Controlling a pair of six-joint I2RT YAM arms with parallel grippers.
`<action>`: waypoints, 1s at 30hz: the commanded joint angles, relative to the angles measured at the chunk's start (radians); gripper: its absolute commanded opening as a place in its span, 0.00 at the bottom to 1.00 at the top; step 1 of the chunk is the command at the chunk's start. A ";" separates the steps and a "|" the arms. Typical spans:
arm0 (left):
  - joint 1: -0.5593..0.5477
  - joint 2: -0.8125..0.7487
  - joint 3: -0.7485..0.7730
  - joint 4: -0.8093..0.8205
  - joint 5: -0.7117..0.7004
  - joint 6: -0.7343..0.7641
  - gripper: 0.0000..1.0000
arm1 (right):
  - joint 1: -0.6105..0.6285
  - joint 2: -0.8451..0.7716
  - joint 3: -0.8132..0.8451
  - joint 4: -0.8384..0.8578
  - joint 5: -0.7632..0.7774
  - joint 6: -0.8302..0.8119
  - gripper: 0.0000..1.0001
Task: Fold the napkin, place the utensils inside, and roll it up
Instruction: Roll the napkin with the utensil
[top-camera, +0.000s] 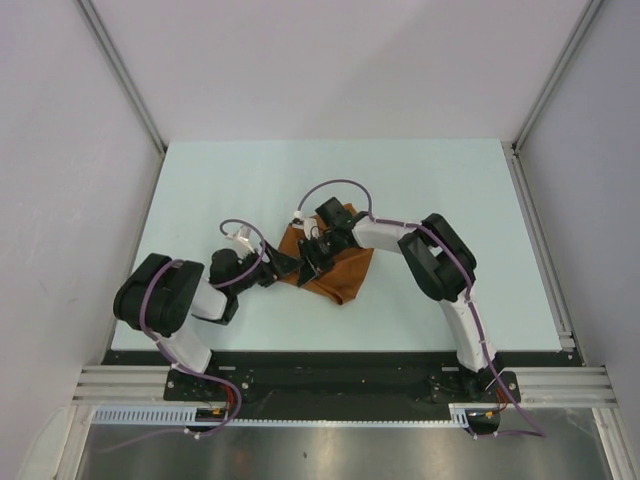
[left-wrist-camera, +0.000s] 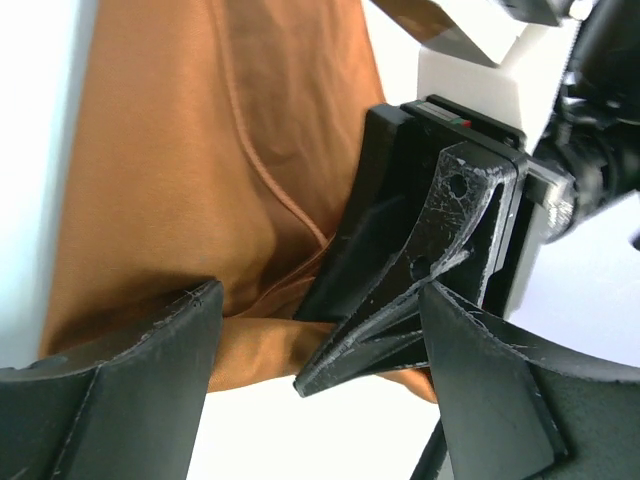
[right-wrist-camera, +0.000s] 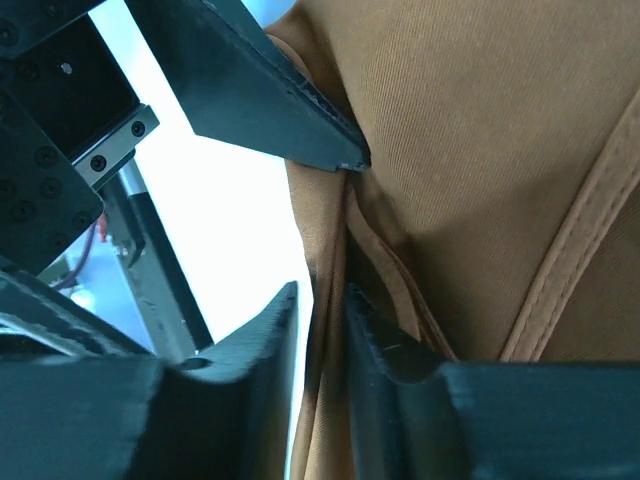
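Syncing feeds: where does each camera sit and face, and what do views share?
Top external: above and behind, looking down at the table; both arms show, meeting at the napkin.
Left wrist: on the left gripper, facing the napkin; own open fingers at bottom.
Right wrist: on the right gripper, close on the napkin; own fingers slightly open around a fold.
All three share the napkin.

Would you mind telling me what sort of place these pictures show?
Probably a robotics lab cell: white walls and aluminium rails enclose a pale table, where the bolted left arm and right arm handle a napkin.
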 joint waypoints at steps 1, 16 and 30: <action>0.028 0.048 -0.033 0.061 -0.015 0.020 0.83 | -0.009 -0.030 -0.061 -0.031 0.026 -0.005 0.36; 0.084 0.192 -0.063 0.247 0.025 -0.044 0.83 | -0.071 -0.182 -0.188 -0.051 0.067 -0.027 0.57; 0.097 0.140 -0.046 0.147 0.021 0.000 0.83 | -0.075 -0.384 -0.334 0.042 0.078 -0.007 0.59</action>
